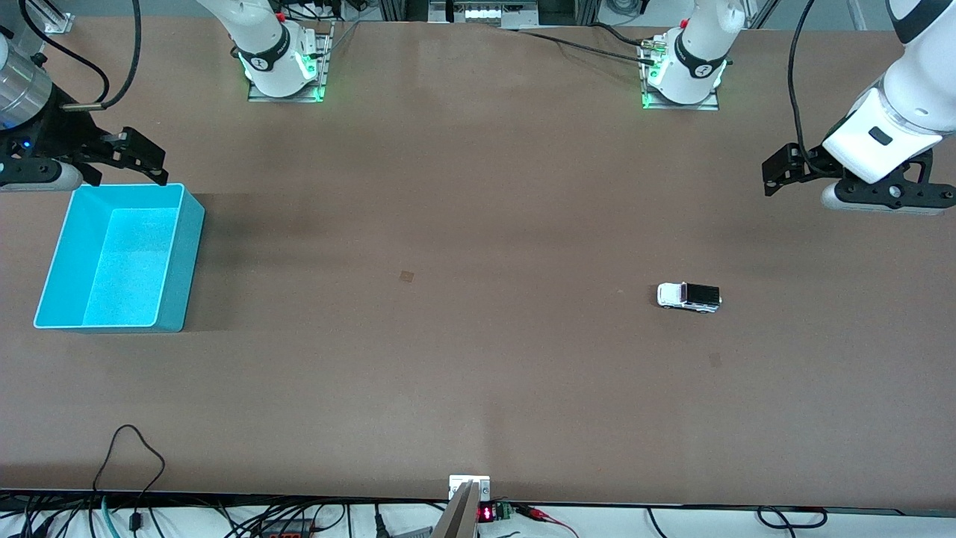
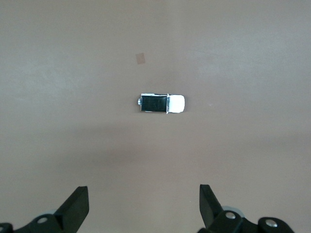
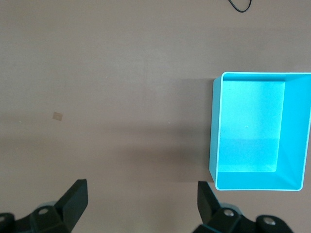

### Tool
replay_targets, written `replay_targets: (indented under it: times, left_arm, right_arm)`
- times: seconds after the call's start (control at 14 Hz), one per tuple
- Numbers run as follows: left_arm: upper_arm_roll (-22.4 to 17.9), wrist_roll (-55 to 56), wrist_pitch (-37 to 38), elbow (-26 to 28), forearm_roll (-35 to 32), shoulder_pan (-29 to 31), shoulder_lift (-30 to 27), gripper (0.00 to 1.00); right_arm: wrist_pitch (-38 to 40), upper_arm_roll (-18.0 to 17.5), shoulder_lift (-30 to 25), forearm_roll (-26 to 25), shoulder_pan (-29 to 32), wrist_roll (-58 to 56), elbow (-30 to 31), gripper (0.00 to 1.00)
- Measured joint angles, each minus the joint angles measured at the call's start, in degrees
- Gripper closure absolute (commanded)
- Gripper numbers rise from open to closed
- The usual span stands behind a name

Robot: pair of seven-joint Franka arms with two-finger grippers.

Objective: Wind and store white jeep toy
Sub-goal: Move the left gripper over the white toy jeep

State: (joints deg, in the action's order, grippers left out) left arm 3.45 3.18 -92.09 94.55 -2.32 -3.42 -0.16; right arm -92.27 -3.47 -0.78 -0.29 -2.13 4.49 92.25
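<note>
The white jeep toy [image 1: 688, 297] stands on the brown table toward the left arm's end, with a black roof and dark wheels. It also shows in the left wrist view [image 2: 162, 103]. My left gripper [image 1: 777, 175] hangs open and empty over bare table, beside the jeep and apart from it. In its own view the left gripper [image 2: 144, 194] shows its jaws wide apart. The turquoise bin [image 1: 183, 284] stands empty at the right arm's end. My right gripper [image 1: 127, 161] is open and empty over the table by the bin's farther edge. The right wrist view shows the right gripper [image 3: 142, 191] and the bin [image 3: 250, 126].
Two small square marks lie on the table, one near the middle [image 1: 407, 276] and one nearer the camera than the jeep [image 1: 715, 359]. A black cable loop [image 1: 134, 448] lies at the near edge. The arm bases [image 1: 280, 67] stand along the table's farthest edge.
</note>
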Motion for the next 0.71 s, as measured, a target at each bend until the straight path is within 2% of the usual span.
replay_targets:
  times: [0.5,0.71]
  left_arm:
    - [0.0,0.1,1.8,0.0,0.0,0.0,0.1,0.00]
    - [-0.1,0.1,7.0,0.0,0.0,0.1,0.7,0.00]
  right_arm:
    - [0.0,0.0,0.0,0.0,0.0,0.0,0.0,0.00]
    - [0.0,0.0,0.0,0.0,0.0,0.0,0.0,0.00]
